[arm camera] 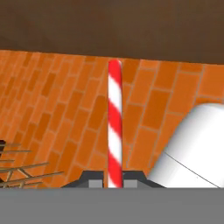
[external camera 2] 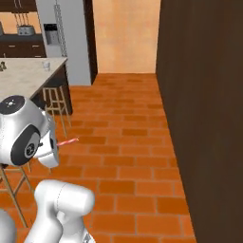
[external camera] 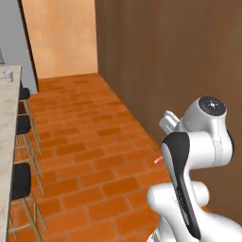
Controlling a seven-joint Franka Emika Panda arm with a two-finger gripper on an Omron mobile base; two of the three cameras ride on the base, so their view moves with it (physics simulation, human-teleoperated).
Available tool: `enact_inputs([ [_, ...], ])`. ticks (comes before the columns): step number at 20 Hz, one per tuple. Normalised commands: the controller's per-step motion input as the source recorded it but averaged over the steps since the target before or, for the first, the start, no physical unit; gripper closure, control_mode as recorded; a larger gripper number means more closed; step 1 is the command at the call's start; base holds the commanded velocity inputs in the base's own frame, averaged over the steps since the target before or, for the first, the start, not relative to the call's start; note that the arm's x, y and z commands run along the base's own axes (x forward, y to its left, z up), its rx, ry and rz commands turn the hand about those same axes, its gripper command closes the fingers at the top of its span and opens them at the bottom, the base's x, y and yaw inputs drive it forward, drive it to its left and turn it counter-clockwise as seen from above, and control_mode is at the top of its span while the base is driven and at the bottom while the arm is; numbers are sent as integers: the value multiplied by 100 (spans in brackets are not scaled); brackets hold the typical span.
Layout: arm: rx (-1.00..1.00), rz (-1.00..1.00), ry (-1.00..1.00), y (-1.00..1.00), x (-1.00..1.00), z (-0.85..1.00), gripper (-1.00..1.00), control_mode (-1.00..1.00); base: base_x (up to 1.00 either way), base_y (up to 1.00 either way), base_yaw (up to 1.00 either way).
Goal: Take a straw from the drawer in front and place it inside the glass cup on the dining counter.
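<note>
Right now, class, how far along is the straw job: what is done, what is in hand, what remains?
Done: the straw is out of the drawer, clamped in the shut hand. In hand: carrying it over the brick floor. Left: reach the dining counter and drop it into the glass cup.

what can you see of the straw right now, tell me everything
The straw is a thin straight stick with red and white spiral stripes, plastic or paper by its look. In the hand view its lower end sits clamped between the tips of the shut gripper, and it juts out crosswise to the fingers. In the right base view it pokes out sideways from the hand, roughly level, in the air above the brick floor. Nothing else touches it.
</note>
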Motion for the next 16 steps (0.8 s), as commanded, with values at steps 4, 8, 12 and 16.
enact_inputs([
  [4, 0, 0, 0, 0, 0, 0, 100, 100, 100, -49, 42],
  [8, 0, 0, 0, 0, 0, 0, 100, 100, 100, -40, 48],
  [12, 0, 0, 0, 0, 0, 0, 100, 100, 100, -33, 48],
  [16, 0, 0, 0, 0, 0, 0, 100, 100, 100, -34, 46],
])
